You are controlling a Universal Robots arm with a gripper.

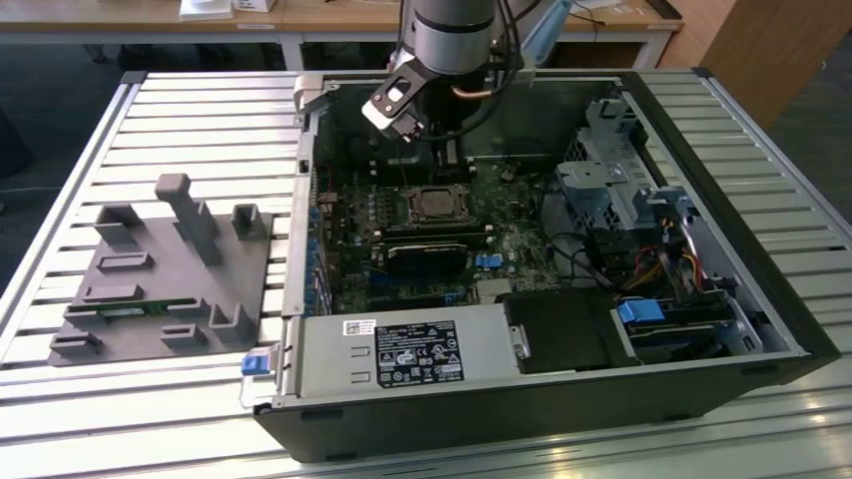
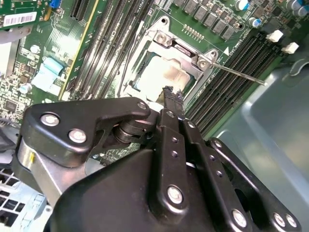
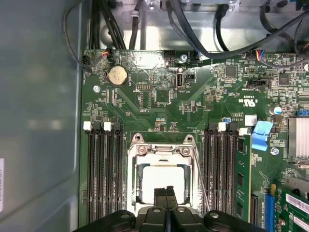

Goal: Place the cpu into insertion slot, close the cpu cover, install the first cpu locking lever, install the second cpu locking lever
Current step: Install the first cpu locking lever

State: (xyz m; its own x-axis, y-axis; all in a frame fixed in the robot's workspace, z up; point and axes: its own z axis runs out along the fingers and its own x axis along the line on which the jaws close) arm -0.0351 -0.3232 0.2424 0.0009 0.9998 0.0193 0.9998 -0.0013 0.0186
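The gripper (image 1: 403, 118) is hanging inside the computer case (image 1: 745, 299), its fingers pressed together with nothing between them. In the first wrist view the joined fingertips (image 3: 166, 192) are overlapping the near edge of the cpu (image 3: 161, 175). The chip's pale face is lying in the insertion slot (image 1: 436, 204), straight beneath the tool, and the cpu cover (image 3: 161, 150) is lying flat around it. Whether the tips are touching the chip cannot be told.

The second wrist view is showing a thin locking lever (image 2: 236, 73) sticking out sideways from the socket, just beyond the fingertips. In the first wrist view it is appearing as a slanted wire between the cover and the memory slots (image 3: 219, 169).

A black-and-white printed label (image 1: 415, 351) is sitting on the grey power supply box (image 1: 333, 359), well apart from the gripper. A white barcode sticker (image 2: 19, 19) is showing on a card far from the fingers, and small white print is running across the green board (image 3: 159, 96). A coin cell (image 3: 117, 75) is lying past the socket. Outside the case, a grey fixture block (image 1: 160, 269) is resting on the slatted table (image 1: 213, 120).
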